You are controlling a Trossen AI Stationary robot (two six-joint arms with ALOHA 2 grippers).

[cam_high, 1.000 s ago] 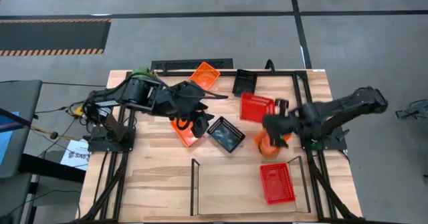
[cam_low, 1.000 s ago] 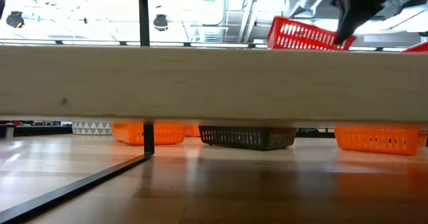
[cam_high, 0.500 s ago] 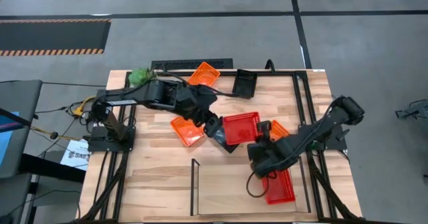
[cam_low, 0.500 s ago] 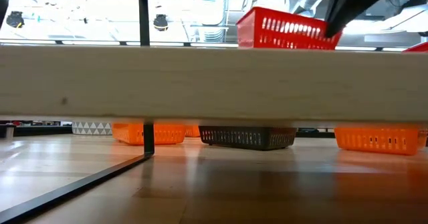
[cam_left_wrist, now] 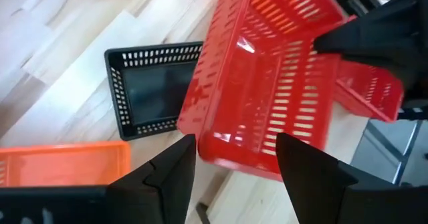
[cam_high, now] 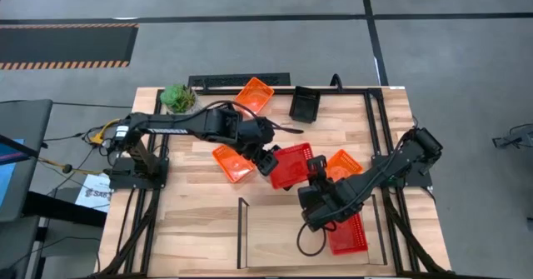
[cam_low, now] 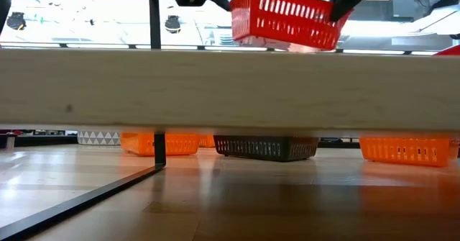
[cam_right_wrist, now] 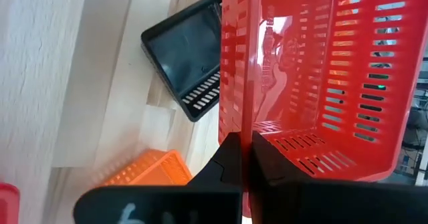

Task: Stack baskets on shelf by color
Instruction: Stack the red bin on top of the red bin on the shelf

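Observation:
A red basket (cam_high: 291,164) hangs in the air over the table's middle, tilted, and shows above the shelf board (cam_low: 230,86) in the low view (cam_low: 284,14). My right gripper (cam_high: 316,169) is shut on it. My left gripper (cam_high: 268,158) is open beside the basket's left end, and its fingers (cam_left_wrist: 170,174) stand on either side of that end (cam_left_wrist: 231,158) without visibly touching it. A black basket (cam_left_wrist: 150,90) rests on the table under the red one. A second red basket (cam_high: 346,231) sits on the shelf's right part. My right gripper (cam_right_wrist: 244,142) pinches the red basket's side wall at the rim (cam_right_wrist: 242,110), one finger inside the basket and one outside. It comes from the table's right and near side. The basket is lifted clear and tilted, its open side up.
Orange baskets lie on the table at left of centre (cam_high: 232,163), at the far edge (cam_high: 255,92) and right of centre (cam_high: 344,162). Another black basket (cam_high: 304,103) sits near the far edge, well to the right of a green plant (cam_high: 176,97). The shelf's black upright (cam_high: 242,229) stands near.
My right gripper has carried the red basket toward the table's left and near side, and the basket has ended up tilted over the black basket. My left gripper has moved down, toward the red basket's end.

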